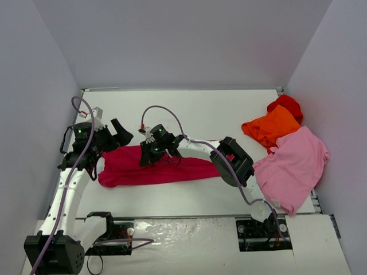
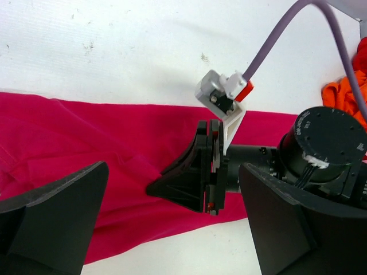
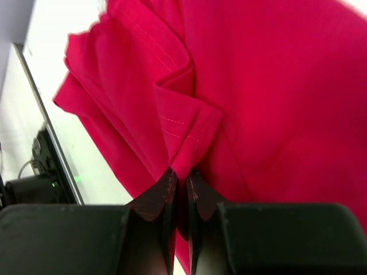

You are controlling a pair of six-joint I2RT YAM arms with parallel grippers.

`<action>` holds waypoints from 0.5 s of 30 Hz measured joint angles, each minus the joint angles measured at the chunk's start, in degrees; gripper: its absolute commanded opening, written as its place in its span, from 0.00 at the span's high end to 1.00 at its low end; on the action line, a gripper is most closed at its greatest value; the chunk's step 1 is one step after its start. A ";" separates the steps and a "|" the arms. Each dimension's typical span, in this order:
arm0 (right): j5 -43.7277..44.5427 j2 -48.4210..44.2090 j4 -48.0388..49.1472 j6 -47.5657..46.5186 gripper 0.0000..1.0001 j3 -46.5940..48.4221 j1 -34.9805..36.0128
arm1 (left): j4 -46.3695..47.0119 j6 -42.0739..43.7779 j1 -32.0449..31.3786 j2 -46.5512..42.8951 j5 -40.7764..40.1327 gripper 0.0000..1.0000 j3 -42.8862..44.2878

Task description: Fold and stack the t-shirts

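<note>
A white table [image 1: 229, 109], boxed in by plain grey walls [image 1: 172, 40], fills the overhead view. The largest garment, a crimson-magenta t-shirt [image 1: 129, 169], lies folded into a long band across the lower left and centre of the frame. At the right edge sits a loose heap of three more shirts: a light pink t-shirt [image 1: 295, 166] spread out lowest, an orange t-shirt [image 1: 269, 127] bunched above it, and a bright red t-shirt [image 1: 287, 105] at the top, mostly hidden behind the orange one.

The right arm [image 1: 232, 160] stretches from the lower right across to the centre, covering part of the crimson band's upper edge. The left arm [image 1: 69, 189] rises along the left side.

The right gripper [image 3: 180, 175] is pinched tight on a raised fold of the crimson cloth near a stitched hem. The left gripper [image 1: 116, 141] hangs over the band's left end with its jaws spread wide and nothing between them. From the left wrist, the right gripper and its motor block the band's right portion. A thin purple cable [image 1: 172, 117] arcs above it.
</note>
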 measured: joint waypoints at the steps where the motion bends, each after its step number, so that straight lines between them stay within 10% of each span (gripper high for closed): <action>1: 0.06 -0.43 -0.22 0.01 0.88 -0.98 0.16 | 0.04 0.00 -0.02 0.07 0.01 0.03 0.00; 15: 3.61 -10.28 0.06 0.24 0.69 -14.99 8.81 | 0.08 0.55 -0.04 1.43 -0.47 0.03 0.00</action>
